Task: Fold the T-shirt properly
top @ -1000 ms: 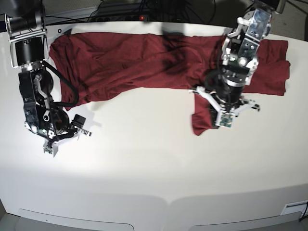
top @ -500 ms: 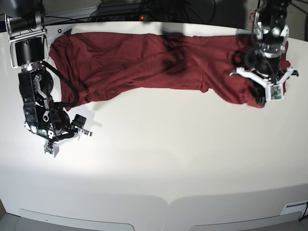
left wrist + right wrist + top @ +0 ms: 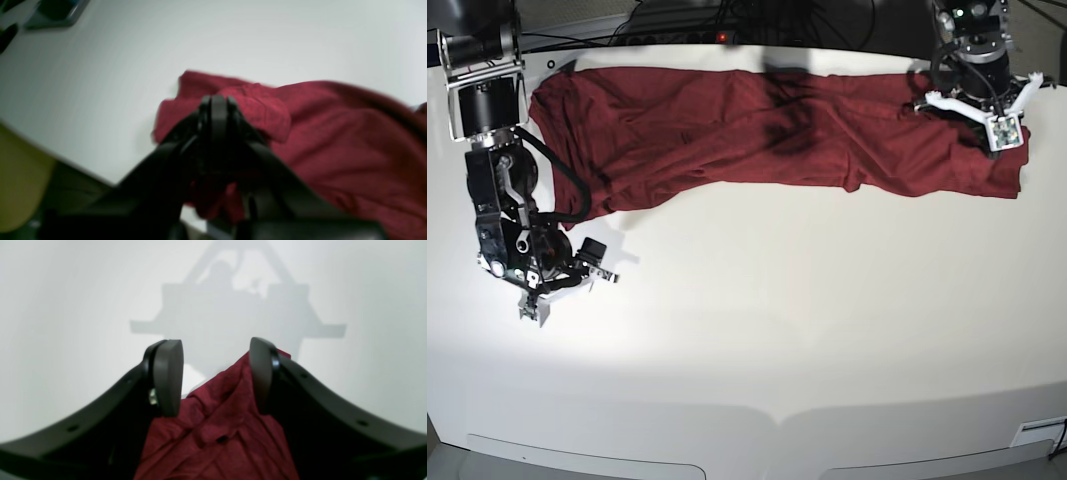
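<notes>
T-shirt (image 3: pixel 757 130): spread in a long band along the table's (image 3: pixel 777 340) far side, one end close to my right fingers.
Left gripper (image 3: pixel 217 100): fingers pinched tight on a bunched fold at the shirt's end.
Right gripper (image 3: pixel 215 376): fingers wide, nothing between them, though a fold hangs just behind.
Risk, as I judge it: thin knit slipping from the pinch, or the layers dragging unevenly and creasing the fold.

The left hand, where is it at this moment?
In the base view, the left hand is at the far right, shut on the T-shirt near its right end.
</notes>
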Controlling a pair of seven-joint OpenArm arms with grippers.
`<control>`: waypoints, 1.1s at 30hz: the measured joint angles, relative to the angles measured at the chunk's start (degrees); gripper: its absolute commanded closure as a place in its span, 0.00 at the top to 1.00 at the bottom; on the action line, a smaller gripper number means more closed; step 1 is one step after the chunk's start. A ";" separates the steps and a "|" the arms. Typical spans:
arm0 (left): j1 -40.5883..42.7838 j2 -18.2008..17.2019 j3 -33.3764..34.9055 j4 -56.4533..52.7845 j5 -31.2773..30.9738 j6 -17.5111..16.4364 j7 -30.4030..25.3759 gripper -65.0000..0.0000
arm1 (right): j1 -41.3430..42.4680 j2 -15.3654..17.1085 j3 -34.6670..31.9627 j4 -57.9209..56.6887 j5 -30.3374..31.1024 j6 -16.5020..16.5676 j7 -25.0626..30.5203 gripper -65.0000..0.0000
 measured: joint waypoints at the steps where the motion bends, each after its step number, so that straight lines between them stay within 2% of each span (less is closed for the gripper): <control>1: 0.13 0.00 0.02 0.00 0.09 0.37 0.04 0.00 | 0.02 0.00 0.00 0.00 -0.02 0.00 0.00 0.49; 7: 0.02 0.00 0.02 0.00 2.93 0.39 1.95 0.00 | 0.02 -0.02 0.00 0.00 0.00 0.00 0.00 0.49; 10: 0.00 0.00 0.02 0.00 4.59 0.63 1.99 0.28 | 0.02 0.02 0.00 0.00 -0.02 0.00 0.00 0.49; 11: 0.00 0.00 0.02 0.00 5.31 2.16 2.58 0.33 | 0.02 0.02 0.00 0.00 -0.02 0.02 0.00 0.49; 14: 0.02 0.15 -0.55 0.00 7.93 8.52 3.37 0.38 | 0.02 0.00 0.00 0.00 0.00 0.00 0.00 0.49; 17: 0.00 0.15 -2.73 0.00 7.32 8.44 4.57 0.38 | 0.02 0.02 0.00 0.00 -0.02 0.00 0.02 0.49; 18: 0.02 0.15 -3.61 0.00 6.95 7.37 4.59 0.38 | 0.02 0.00 0.00 0.00 -0.02 0.00 0.02 0.49; 20: 0.00 0.15 -5.73 0.00 4.87 1.81 4.59 0.38 | 0.00 0.00 0.00 0.00 -0.02 0.00 0.02 0.49; 23: -0.07 -0.17 -9.70 -0.02 -1.99 -12.31 4.68 0.38 | 0.02 0.00 0.00 0.00 -0.02 0.00 0.02 0.49; 24: -0.11 -0.28 -11.30 -0.07 -3.96 -15.87 4.52 0.38 | 0.02 0.00 0.00 0.00 -0.04 0.00 0.02 0.49; 30: -0.33 -3.34 -22.86 -0.11 -16.04 -30.64 5.31 0.38 | 0.02 0.00 0.00 0.00 -0.02 0.00 -0.02 0.49; 33: -0.39 -6.62 -26.23 -1.75 -23.67 -37.68 7.41 0.38 | 0.04 0.00 0.00 0.00 0.00 0.00 -0.02 0.49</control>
